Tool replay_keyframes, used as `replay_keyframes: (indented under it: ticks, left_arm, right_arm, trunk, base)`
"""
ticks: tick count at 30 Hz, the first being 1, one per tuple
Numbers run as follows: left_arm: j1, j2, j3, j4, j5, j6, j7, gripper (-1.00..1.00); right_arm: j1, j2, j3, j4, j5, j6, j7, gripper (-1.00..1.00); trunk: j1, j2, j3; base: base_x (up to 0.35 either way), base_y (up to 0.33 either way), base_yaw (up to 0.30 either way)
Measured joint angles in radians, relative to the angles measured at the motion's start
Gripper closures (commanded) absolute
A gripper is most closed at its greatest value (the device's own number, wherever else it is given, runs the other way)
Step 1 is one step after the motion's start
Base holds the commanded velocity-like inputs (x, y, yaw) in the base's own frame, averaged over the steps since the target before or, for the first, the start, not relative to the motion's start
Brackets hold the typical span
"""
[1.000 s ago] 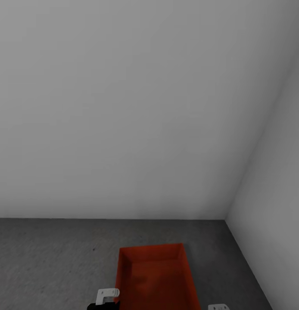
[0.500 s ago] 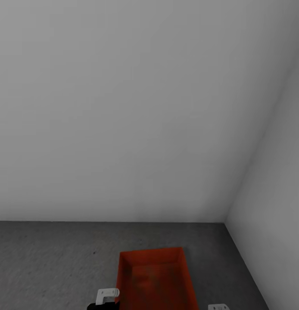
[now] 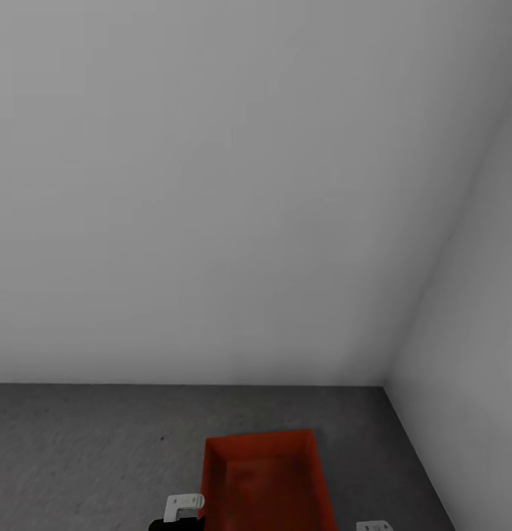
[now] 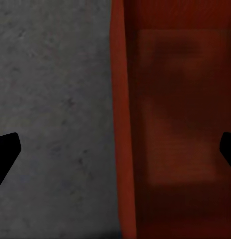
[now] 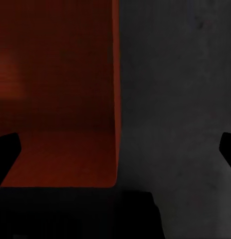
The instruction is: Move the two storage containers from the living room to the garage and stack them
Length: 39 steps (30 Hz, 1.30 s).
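My left gripper (image 4: 115, 149) is spread wide, one dark fingertip (image 4: 5, 152) out over the floor (image 4: 50, 99) and the other over the inside of the storage container (image 4: 170, 114), so the bin's long side wall runs right between them with nothing pinched. My right gripper (image 5: 115, 149) is splayed the same way across the opposite wall of that bin, one finger over the orange-red interior and one over the speckled grey concrete (no contact I can make out on either side). From my head camera the container (image 3: 265, 479) lies open-topped on the dark floor (image 3: 86, 450) between my two wrists, close to the corner where the pale grey walls (image 3: 212, 184) meet.
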Motion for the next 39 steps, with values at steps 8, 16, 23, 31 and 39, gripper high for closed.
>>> replay_keyframes:
  ticks: [8,16,23,31,39]
  left_arm:
    - [0.0,0.001,0.0,0.0,0.0,0.0,0.0,-1.0]
    - [0.0,0.0,0.0,0.001,0.0,-0.001,0.0,-1.0]
    - [0.0,0.001,-0.001,0.002,0.0,-0.001,0.0,-1.0]
    - [0.0,0.0,-0.001,0.003,0.0,-0.002,0.0,-1.0]
    - [0.0,-0.001,-0.001,0.002,0.0,-0.003,0.0,-1.0]
  right_arm:
    - [0.0,0.0,0.0,0.0,0.0,0.0,0.0,-1.0]
    - [0.0,0.0,0.0,0.0,0.001,0.0,0.0,-1.0]
    - [0.0,0.0,0.0,0.0,0.001,-0.002,0.0,-1.0]
    - [0.0,0.0,0.0,0.0,0.002,-0.007,-0.001,-1.0]
    - [0.0,0.0,0.0,0.0,0.001,-0.01,-0.001,-1.0]
  trunk:
    - [-0.031,0.056,0.025]
    - [-0.061,0.112,0.05]
    - [-0.088,0.161,0.072]
    - [-0.119,0.217,0.097]
    - [-0.15,0.273,0.122]
  base:
    - [0.0,0.0,0.0]
    - [0.0,0.0,0.0]
    - [0.0,0.0,0.0]
    - [0.0,0.0,0.0]
    - [0.0,0.0,0.0]
